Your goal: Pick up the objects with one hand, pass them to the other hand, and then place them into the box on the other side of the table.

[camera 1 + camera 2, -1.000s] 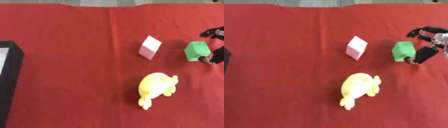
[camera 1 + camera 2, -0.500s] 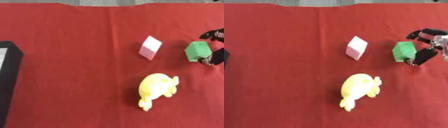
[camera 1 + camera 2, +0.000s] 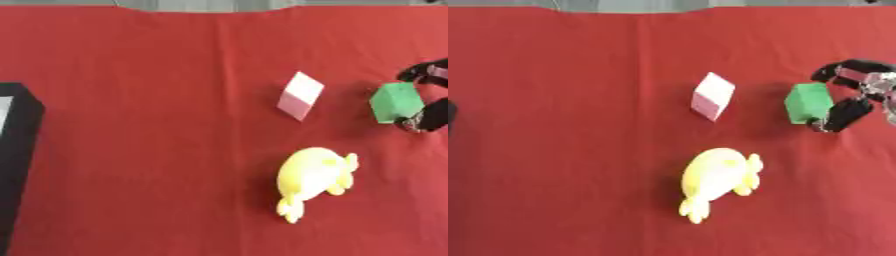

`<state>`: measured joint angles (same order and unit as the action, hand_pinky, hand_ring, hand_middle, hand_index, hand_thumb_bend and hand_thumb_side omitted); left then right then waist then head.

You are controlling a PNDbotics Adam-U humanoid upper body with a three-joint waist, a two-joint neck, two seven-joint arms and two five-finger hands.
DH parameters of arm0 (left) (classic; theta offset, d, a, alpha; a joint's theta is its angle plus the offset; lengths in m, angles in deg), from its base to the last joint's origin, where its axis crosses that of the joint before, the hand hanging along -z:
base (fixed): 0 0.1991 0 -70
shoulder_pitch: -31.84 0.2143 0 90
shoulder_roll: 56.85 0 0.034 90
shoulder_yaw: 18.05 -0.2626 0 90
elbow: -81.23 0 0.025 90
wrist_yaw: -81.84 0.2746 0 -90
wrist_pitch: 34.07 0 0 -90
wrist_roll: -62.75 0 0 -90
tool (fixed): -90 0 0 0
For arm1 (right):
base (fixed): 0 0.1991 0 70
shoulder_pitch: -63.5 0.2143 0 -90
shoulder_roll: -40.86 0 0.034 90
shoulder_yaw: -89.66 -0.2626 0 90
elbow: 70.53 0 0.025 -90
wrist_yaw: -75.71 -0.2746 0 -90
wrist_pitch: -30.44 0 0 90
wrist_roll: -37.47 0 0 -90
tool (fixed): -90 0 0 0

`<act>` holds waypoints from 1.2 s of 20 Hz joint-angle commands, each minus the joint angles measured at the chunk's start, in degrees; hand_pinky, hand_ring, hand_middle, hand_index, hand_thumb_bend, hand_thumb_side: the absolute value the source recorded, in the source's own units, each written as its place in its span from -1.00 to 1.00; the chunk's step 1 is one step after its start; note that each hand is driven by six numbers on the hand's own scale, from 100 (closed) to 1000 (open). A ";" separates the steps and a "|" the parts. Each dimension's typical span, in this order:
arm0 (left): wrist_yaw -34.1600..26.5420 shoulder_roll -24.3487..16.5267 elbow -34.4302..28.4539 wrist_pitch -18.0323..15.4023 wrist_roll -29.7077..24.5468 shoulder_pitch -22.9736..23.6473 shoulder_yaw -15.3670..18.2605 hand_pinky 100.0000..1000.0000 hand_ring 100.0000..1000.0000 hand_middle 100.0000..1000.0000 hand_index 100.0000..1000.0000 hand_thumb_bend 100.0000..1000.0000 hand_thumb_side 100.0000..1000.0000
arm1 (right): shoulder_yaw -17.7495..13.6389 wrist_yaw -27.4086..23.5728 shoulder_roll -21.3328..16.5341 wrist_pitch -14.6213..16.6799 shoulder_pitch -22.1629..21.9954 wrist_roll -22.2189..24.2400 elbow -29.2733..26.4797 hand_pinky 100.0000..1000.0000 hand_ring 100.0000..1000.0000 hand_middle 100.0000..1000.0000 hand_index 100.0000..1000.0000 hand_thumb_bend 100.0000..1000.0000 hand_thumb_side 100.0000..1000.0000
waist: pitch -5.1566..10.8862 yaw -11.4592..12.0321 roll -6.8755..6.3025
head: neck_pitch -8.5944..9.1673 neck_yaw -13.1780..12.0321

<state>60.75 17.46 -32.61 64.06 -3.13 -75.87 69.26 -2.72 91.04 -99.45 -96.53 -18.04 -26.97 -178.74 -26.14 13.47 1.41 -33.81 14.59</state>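
Note:
A green cube [image 3: 808,102] lies on the red cloth at the right. My right hand [image 3: 859,92] comes in from the right edge and straddles the cube's right side, open. Its fingers [image 3: 843,68] arch just above the cube's top corner, and the thumb [image 3: 846,114] touches its lower right corner. A pink and white cube [image 3: 712,96] stands tilted in the middle. In front of it lies a yellow plush duck [image 3: 715,180]. The black box [image 3: 16,160] sits at the left edge, cut off by the frame. My left hand shows in no view.
The red cloth [image 3: 157,100] covers the whole table, with a crease running down its middle. A grey strip of floor [image 3: 219,4] shows past the far edge. Open cloth lies between the box and the objects.

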 commanded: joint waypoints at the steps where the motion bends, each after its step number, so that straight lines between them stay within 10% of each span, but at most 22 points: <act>1: 0.45 -0.94 -0.75 -0.14 -0.10 -0.54 0.55 0.63 0.68 0.06 0.37 -1.00 0.29 | -0.89 0.20 -1.15 -0.11 0.26 -0.20 -0.21 1.00 0.87 0.72 0.78 -0.45 -1.00 | 0.25 0.09 -0.56 | 0.69 0.22; 24: 0.42 -0.82 -0.75 -0.12 -0.17 -0.31 0.51 0.64 0.68 0.06 0.37 -1.00 0.30 | -0.26 -3.07 -1.10 -0.48 0.51 -1.24 -0.56 0.91 0.63 0.32 0.36 -0.44 -1.00 | 0.39 -0.01 -0.47 | 0.26 0.42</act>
<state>60.77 17.51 -32.61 64.03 -3.21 -75.86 69.26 -2.62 88.42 -98.99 -97.05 -17.95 -28.13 -178.62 -26.47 13.45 1.41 -33.81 14.83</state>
